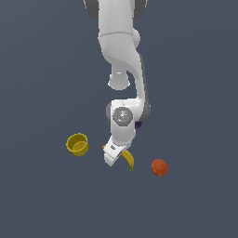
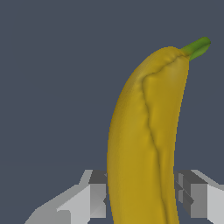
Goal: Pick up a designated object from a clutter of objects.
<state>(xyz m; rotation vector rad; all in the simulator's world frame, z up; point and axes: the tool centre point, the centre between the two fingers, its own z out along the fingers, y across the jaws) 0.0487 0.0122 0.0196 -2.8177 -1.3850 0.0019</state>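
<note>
The curved yellow banana with a greenish stem tip lies on the dark floor, partly covered by my hand. In the wrist view the banana fills the picture, its green stem pointing away from the hand. My gripper is down at the banana's near part. In the wrist view my gripper has one finger on each side of the fruit, both pressed against its skin. The clutter of objects lies around it: a yellow cup, an orange-red ball and a tiny dark purple cube.
The cup stands upright towards the exterior view's left and the ball rests towards its right, both apart from the banana. The purple cube peeks out behind the wrist. A small orange speck shows beside the hand. The white arm reaches down from above.
</note>
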